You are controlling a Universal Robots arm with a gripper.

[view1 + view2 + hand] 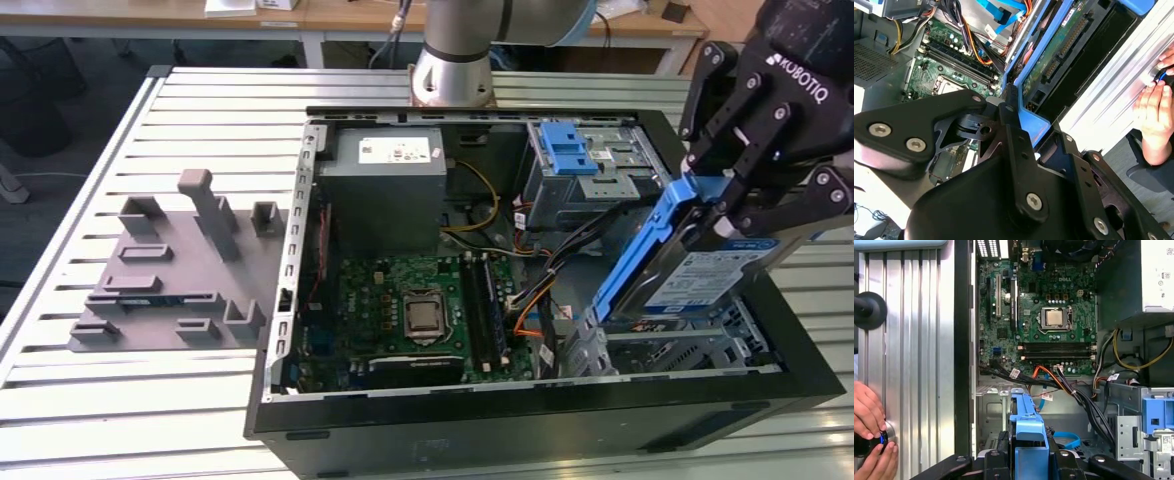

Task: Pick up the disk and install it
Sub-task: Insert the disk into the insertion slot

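Note:
My gripper (734, 200) is shut on the disk (701, 275), a silver-grey drive with a blue-and-white label and blue rails. The disk hangs tilted, its lower end dipping into the metal bay (681, 350) at the front corner of the open computer case (534, 420) on the exterior view's right. The second wrist view has the disk's underside (1069, 45) with its circuit board and connector, running away from the black fingers (1014, 130). In the first wrist view the blue rail of the disk (1028, 425) stands above the bay floor.
Inside the case are a green motherboard (414, 300), a grey metal box (387, 190), a silver cage with a blue latch (587, 160) and loose cables (1069, 385). A grey fixture (174, 270) lies on the slatted table. A person's hands (869, 440) work beside the case.

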